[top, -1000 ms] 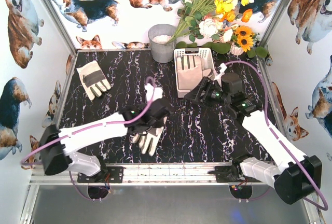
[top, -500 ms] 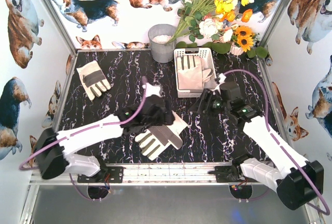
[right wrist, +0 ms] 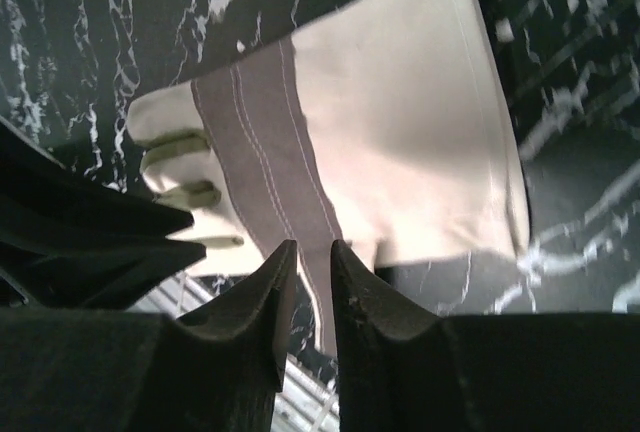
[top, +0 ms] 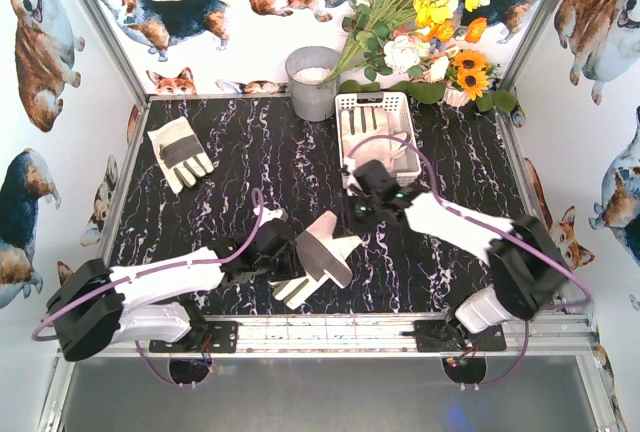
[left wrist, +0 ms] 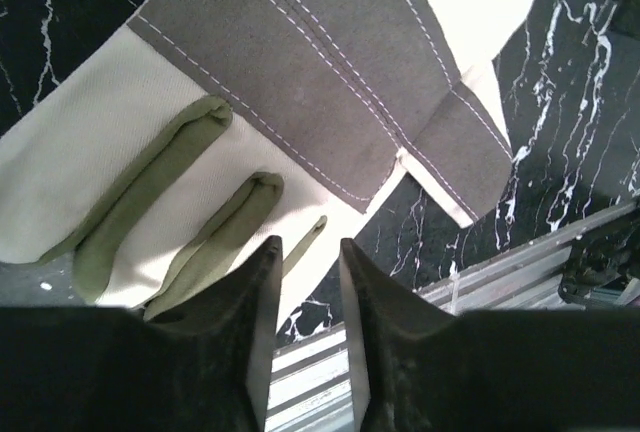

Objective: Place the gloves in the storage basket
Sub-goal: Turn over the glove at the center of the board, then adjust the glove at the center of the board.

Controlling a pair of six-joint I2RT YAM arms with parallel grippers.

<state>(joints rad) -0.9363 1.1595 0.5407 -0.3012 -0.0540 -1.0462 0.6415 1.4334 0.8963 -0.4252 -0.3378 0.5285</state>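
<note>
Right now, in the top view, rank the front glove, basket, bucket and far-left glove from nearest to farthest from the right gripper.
From the right gripper:
1. front glove, just beside it, toward the near edge.
2. basket, just beyond it, toward the back right.
3. bucket, at the back wall, centre.
4. far-left glove, across the table on the left.

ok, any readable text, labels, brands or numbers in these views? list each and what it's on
No readable text in any view.
cream-white fabric glove with grey panels, at the front: stitching only, no tag or brand shows.
white slotted plastic basket: no lettering shows.
grey metal bucket: no lettering shows.
corgi-print walls: pictures only, no words.
</note>
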